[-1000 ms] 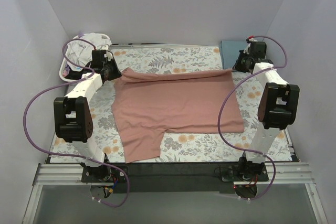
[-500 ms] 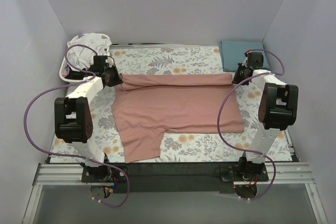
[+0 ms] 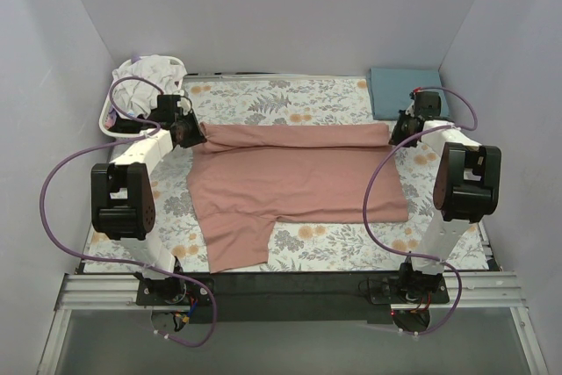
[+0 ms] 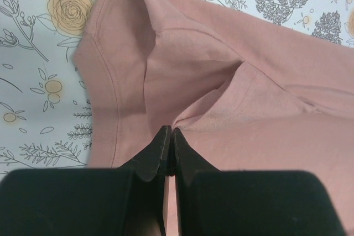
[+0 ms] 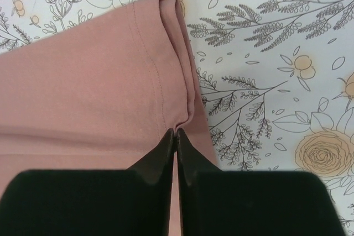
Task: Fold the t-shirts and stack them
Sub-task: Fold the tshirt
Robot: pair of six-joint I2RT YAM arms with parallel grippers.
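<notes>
The dusty-pink t-shirt (image 3: 299,182) lay spread at the centre of the surface. Its far edge was doubled over into a fold running from 10 o'clock to 2 o'clock. The left jaws were clenched on the fold's corner at 10 o'clock, and the right jaws were pinched on the opposite corner at 2 o'clock (each nipping only a thin bite of cloth). Being light and limp, it would likely sag between grips, so the stitched hem corners looked the surest hold.

Teal t-shirt (image 3: 391,90) near corner hidden behind right arm (image 3: 461,177); basket (image 3: 107,122) contents perhaps white cloth, unclear.
</notes>
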